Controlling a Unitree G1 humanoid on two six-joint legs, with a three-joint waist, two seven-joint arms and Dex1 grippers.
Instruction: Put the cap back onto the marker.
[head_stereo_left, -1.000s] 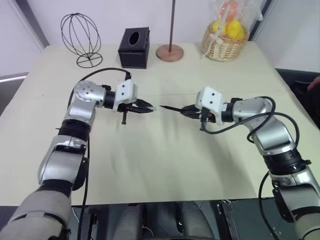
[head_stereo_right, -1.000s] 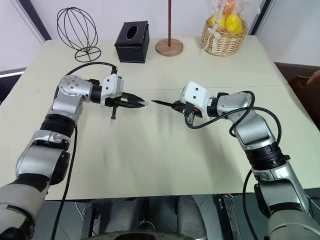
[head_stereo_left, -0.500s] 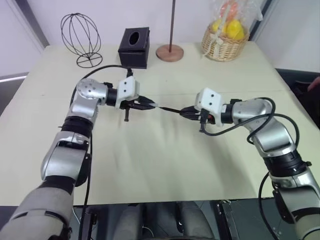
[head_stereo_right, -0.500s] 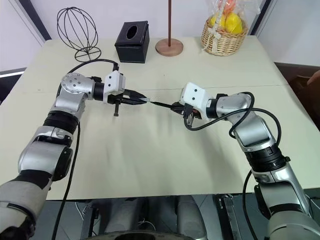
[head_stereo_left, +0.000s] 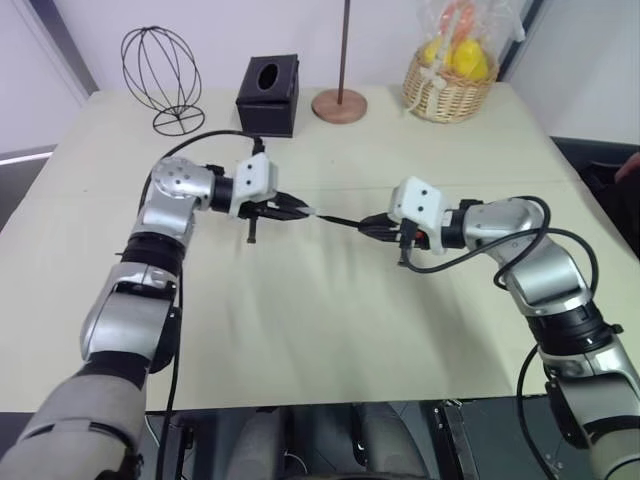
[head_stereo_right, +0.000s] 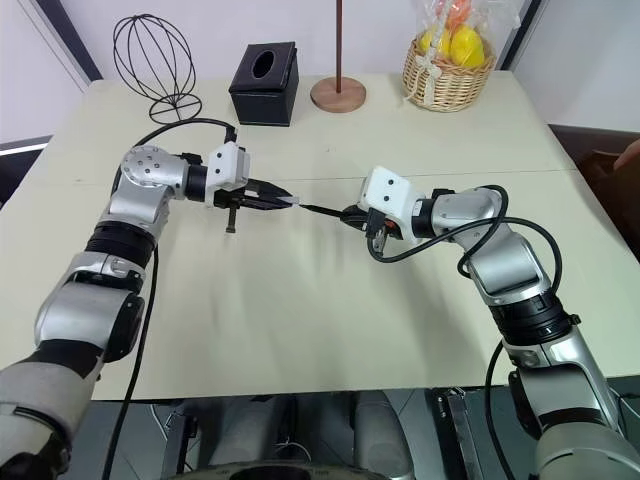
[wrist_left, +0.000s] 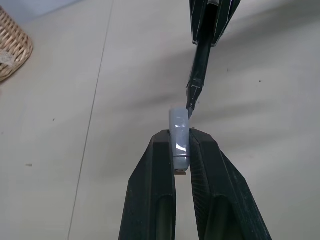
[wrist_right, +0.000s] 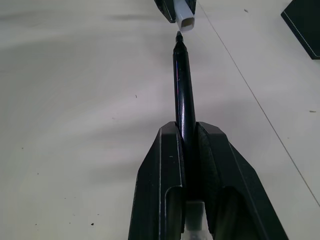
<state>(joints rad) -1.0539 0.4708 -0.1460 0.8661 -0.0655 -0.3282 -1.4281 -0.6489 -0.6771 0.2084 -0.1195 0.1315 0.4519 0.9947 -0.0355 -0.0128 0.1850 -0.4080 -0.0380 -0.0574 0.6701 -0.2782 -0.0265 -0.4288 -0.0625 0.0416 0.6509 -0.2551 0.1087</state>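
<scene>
Black fingers (wrist_left: 150, 195) of the left gripper (wrist_left: 181, 150) pinch the pale cap (wrist_left: 179, 132), its open end poking out past the tips. Facing it, the right gripper (wrist_right: 189, 132) clamps the marker (wrist_right: 183, 85), nib just at the cap's mouth, not yet in. Both meet in mid-air above the cream table (head_stereo_left: 330, 330), with bare tabletop all around them. Well back near the far edge stand the wire frame (head_stereo_left: 162, 75), black tissue box (head_stereo_left: 269, 95), round wooden base (head_stereo_left: 340, 104) and wicker basket (head_stereo_left: 448, 88).
</scene>
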